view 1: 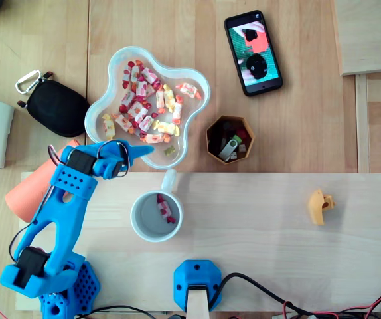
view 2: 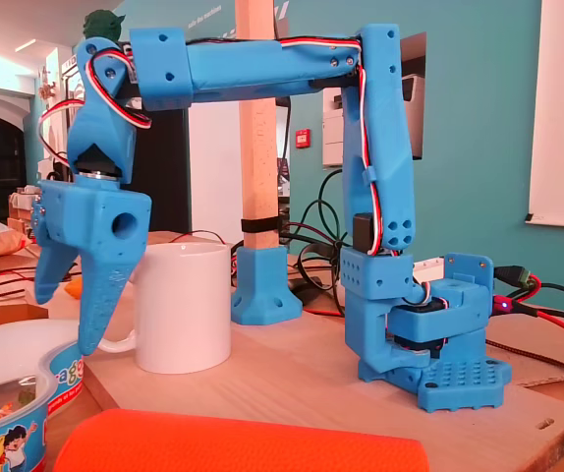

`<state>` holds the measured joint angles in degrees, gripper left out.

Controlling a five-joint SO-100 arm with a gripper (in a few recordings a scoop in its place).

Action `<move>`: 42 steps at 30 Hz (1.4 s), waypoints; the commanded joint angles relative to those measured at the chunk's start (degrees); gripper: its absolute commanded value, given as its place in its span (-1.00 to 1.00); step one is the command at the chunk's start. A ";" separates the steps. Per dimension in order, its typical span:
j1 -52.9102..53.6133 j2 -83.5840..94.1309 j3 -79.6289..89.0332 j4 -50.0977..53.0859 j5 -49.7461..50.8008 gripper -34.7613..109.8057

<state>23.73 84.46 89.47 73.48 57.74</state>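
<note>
We see the blue pincer (view 1: 136, 151) hanging over the near rim of the scalloped clear bowl (view 1: 202, 90), just behind the white mug (view 1: 135, 216). In the fixed view its two fingers stand spread with nothing between them, so the pincer (view 2: 64, 321) is open and empty. The wrapped sweets (view 1: 144, 106) lie heaped in the bowl, mostly towards its middle and left, and one sweet (view 1: 166, 209) lies in the mug on the wooden surface (view 1: 263, 232). To grip well here, we judge the tips should straddle a single wrapper lying apart from the heap, clear of the bowl's wall and the mug's handle – a wide bite risks dragging neighbours along. From above the wrist covers the fingers, so their gap is hard to read there. From the side the bowl (view 2: 61, 372) is cut off by the frame and its rim hides the sweets beneath the tips, so we cannot tell how high the tips hang above them.
</note>
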 commanded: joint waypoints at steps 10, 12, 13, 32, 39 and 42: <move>3.34 1.85 -2.29 0.88 19.86 0.13; 4.83 1.93 -3.43 1.05 21.97 0.13; 5.27 1.93 -4.31 1.05 22.68 0.13; -0.62 -1.85 -23.55 12.66 38.58 0.13; -1.58 -10.90 -34.10 12.57 39.73 0.13; -1.67 -15.21 -40.34 12.57 39.90 0.13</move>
<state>22.15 69.17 55.90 85.78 96.68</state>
